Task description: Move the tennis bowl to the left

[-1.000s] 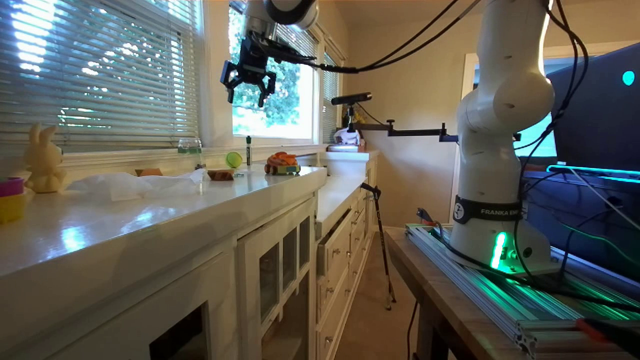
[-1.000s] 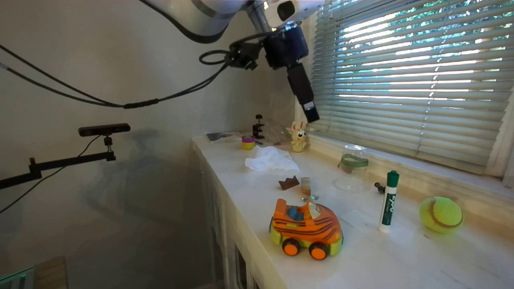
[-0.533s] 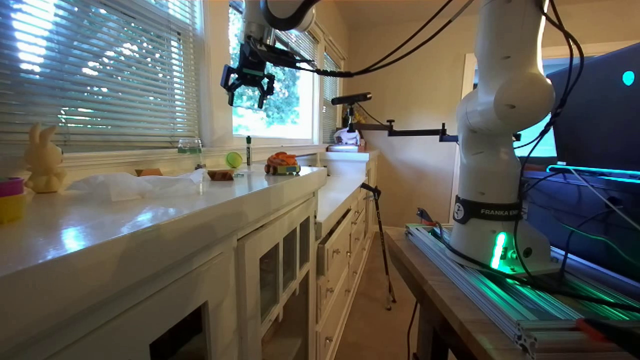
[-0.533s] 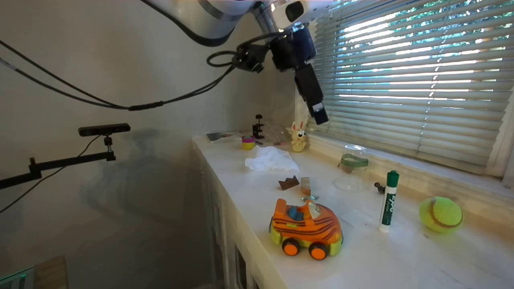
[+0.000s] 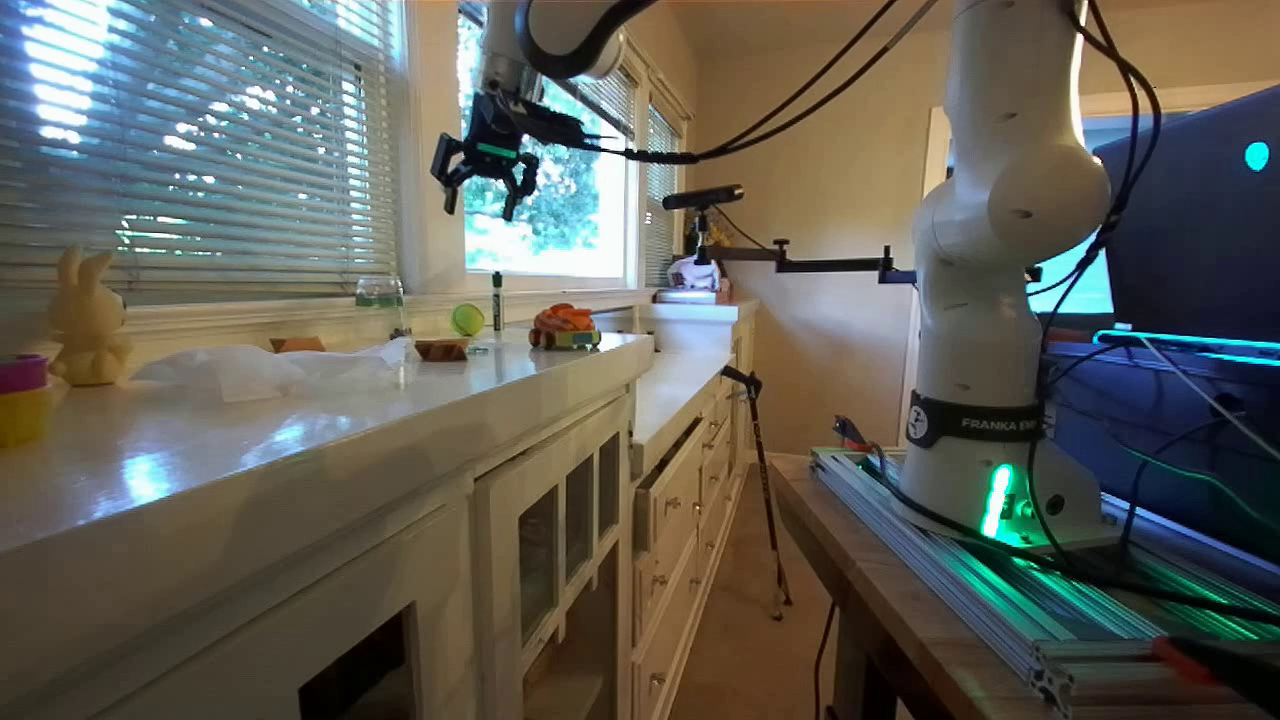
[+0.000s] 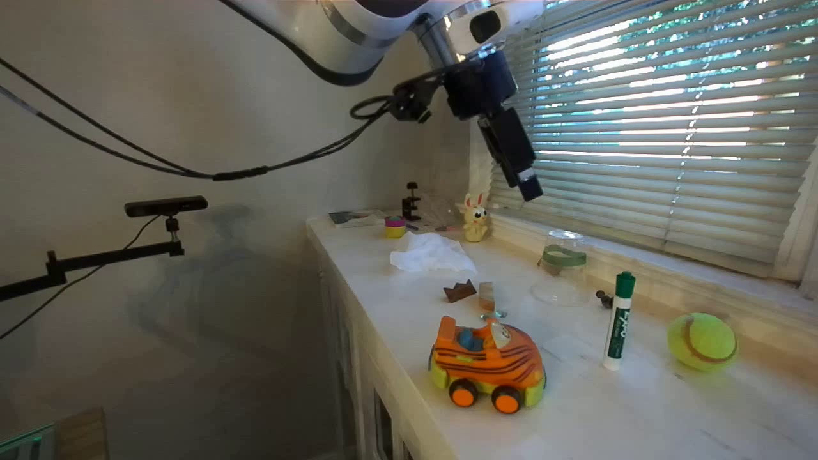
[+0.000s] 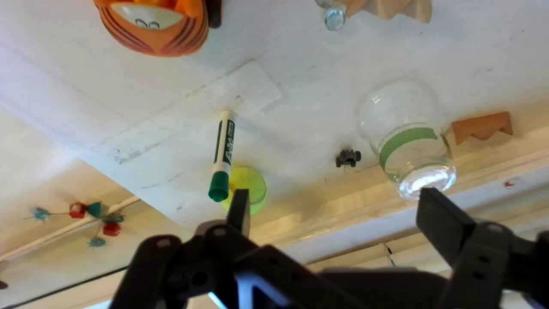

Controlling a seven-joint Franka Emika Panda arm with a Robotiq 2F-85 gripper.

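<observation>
Ball (image 6: 702, 342), round and yellow-green with a curvy line, sits near the marker (image 6: 618, 322); your pincer (image 5: 480, 209) is spread wide, empty.

The white arm (image 5: 1020, 210) stands on a base (image 5: 960, 490) lit by a green glow, its middle stretch out of my sight above. Over there its far end slopes down through the wrist (image 5: 503, 65) to the black gripper (image 5: 480, 208), which hangs in midair, tilted off the vertical, its two fingers (image 7: 444, 227) parted wide, tips pointing downward.
</observation>
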